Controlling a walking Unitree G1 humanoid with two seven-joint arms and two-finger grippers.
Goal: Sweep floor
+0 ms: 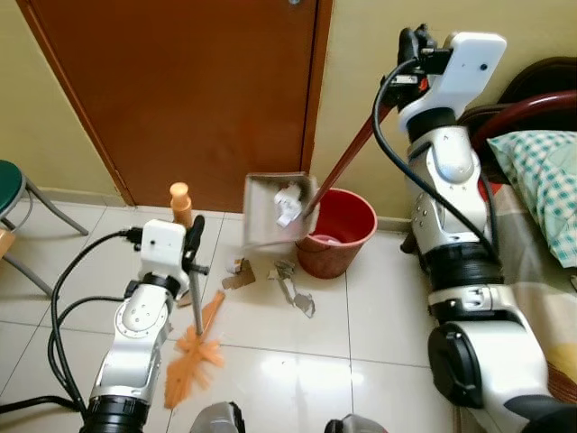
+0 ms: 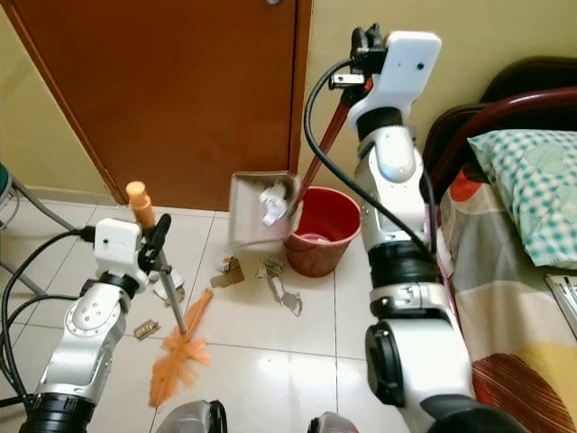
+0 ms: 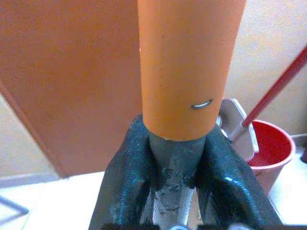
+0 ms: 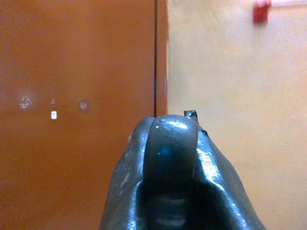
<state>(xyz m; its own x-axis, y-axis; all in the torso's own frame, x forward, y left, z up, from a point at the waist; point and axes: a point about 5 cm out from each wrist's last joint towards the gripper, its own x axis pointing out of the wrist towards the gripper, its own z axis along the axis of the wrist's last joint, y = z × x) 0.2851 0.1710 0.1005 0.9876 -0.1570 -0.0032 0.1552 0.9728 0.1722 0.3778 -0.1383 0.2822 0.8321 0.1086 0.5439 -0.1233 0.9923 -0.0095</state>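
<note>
Left hand point(image 1: 192, 236) is clamped around the broom point(image 1: 192, 356), fingers point(image 3: 125, 182) pinching the metal shaft just below its orange handle, bristles splayed on the tiled floor point(image 1: 361, 343) close to the robot. Just beyond the bristles, scraps of paper and cardboard litter point(image 1: 270, 281) lie on the tiles, unswept. Further out, the dustpan point(image 1: 278, 209) hangs tilted at the rim of the red bucket point(image 1: 347, 236), a crumpled white paper point(image 1: 288, 204) sitting in it. Up high, right hand point(image 2: 361, 45) is closed on the dustpan's long red handle point(image 2: 326, 144), near the brown door point(image 1: 198, 90). Risk, as I judge it: the pan sits beside the rim, not squarely over the opening, so a tip now could drop the paper onto the floor.
</note>
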